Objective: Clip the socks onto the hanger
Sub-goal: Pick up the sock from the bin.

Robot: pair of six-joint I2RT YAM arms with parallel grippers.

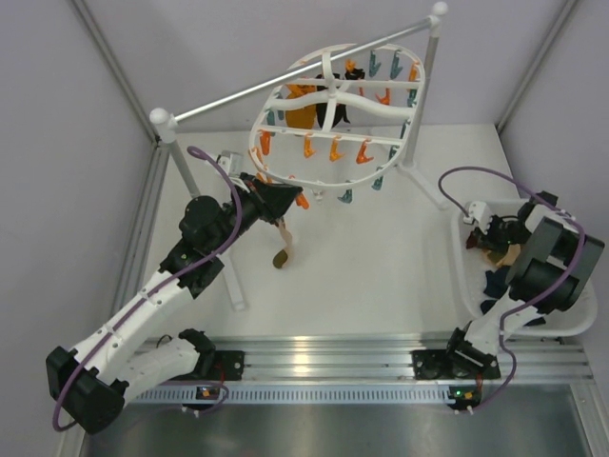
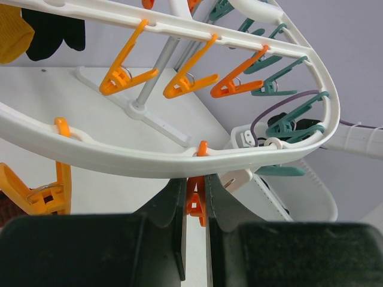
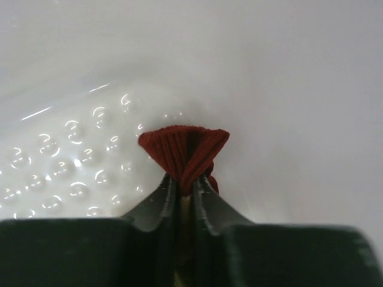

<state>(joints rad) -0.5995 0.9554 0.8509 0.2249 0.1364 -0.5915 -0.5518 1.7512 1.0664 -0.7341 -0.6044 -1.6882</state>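
Note:
The white oval hanger point(image 1: 333, 100) hangs at the back, with its orange and teal pegs. A mustard sock point(image 1: 302, 111) and a black sock point(image 1: 333, 114) hang clipped on it. My left gripper point(image 1: 288, 200) is at the hanger's near rim point(image 2: 149, 160), shut on an orange peg point(image 2: 197, 200). A tan sock with a brown toe point(image 1: 284, 243) dangles just below it; what holds that sock is hidden. My right gripper point(image 1: 479, 234) is down in the white tray point(image 1: 582, 322), shut on a dark red sock point(image 3: 182, 149).
More socks lie in the tray, a tan one point(image 1: 505, 255) and dark blue ones point(image 1: 497, 283). A grey metal rail point(image 1: 285, 81) on white posts point(image 1: 171, 143) carries the hanger. Grey walls close in the table on both sides.

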